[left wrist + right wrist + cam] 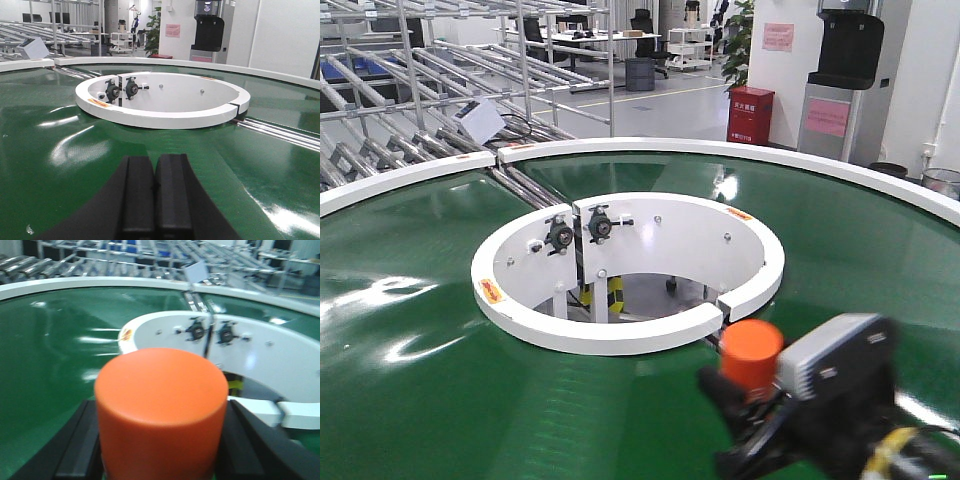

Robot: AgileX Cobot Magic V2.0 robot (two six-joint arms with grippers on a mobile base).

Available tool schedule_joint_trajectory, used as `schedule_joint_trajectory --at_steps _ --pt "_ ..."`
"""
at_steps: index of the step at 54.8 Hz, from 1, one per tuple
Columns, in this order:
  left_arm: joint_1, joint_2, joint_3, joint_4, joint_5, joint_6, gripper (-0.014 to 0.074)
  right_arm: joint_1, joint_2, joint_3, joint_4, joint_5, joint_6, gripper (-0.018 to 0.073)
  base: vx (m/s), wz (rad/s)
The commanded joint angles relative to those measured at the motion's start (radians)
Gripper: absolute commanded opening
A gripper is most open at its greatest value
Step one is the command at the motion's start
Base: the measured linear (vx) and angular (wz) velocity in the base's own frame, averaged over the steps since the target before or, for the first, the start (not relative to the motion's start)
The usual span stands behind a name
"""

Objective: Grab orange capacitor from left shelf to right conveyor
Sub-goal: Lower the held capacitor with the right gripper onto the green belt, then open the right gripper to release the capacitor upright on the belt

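Observation:
The orange capacitor (752, 350) (160, 405) stands upright between the black fingers (75, 450) of my right gripper (750, 400) (160, 445), which is shut on it. It hangs well above the glossy green right conveyor (420, 300) (50, 340), near the front right of the white inner rim (620, 330). My left gripper (155, 172) is shut with nothing in it, low over the belt (50, 125) and pointing at the white ring (165, 117). The left shelf (360, 75), a steel roller rack with blue bins, stands beyond the belt at the back left.
Steel rollers (520, 180) (280, 132) cross the belt at its seams. A small white box (480, 120) sits on the rack rails. A red cabinet (750, 115) and a grey dispenser (845, 80) stand on the floor behind the conveyor.

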Motion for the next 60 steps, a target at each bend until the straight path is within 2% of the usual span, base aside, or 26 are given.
schedule_joint_trajectory --at_steps 1,8,15,28,35,41,46,60 --pt "-0.008 -0.004 -0.030 -0.005 -0.083 -0.006 -0.0006 0.001 0.165 -0.023 -0.002 -0.359 -0.016 -0.0008 0.00 0.00" --pt "-0.008 -0.004 -0.030 -0.005 -0.083 -0.006 -0.0006 0.001 0.442 -0.023 0.000 -0.794 -0.062 -0.0008 0.00 0.00" --pt "-0.008 -0.004 -0.030 -0.005 -0.083 -0.006 -0.0006 0.001 0.577 -0.036 0.006 -0.790 0.005 -0.0008 0.00 0.00" --pt "-0.008 -0.004 -0.030 -0.005 -0.083 -0.006 -0.0006 0.001 0.608 -0.036 0.018 -0.780 0.000 -0.0003 0.00 0.00" --pt "-0.008 -0.004 -0.030 -0.005 -0.083 -0.006 -0.0006 0.001 0.608 -0.036 0.041 -0.749 -0.011 0.0037 0.00 0.00" --pt "-0.008 -0.004 -0.030 -0.005 -0.083 -0.006 -0.0006 0.001 0.608 -0.036 0.046 -0.725 -0.011 0.0121 0.00 0.00" --pt "-0.008 -0.004 -0.030 -0.005 -0.083 -0.006 -0.0006 0.001 0.608 -0.036 0.046 -0.710 -0.011 0.0228 0.00 0.00" --pt "-0.008 -0.004 -0.030 -0.005 -0.083 -0.006 -0.0006 0.001 0.608 -0.036 0.046 -0.709 -0.011 0.0619 0.00 0.00"
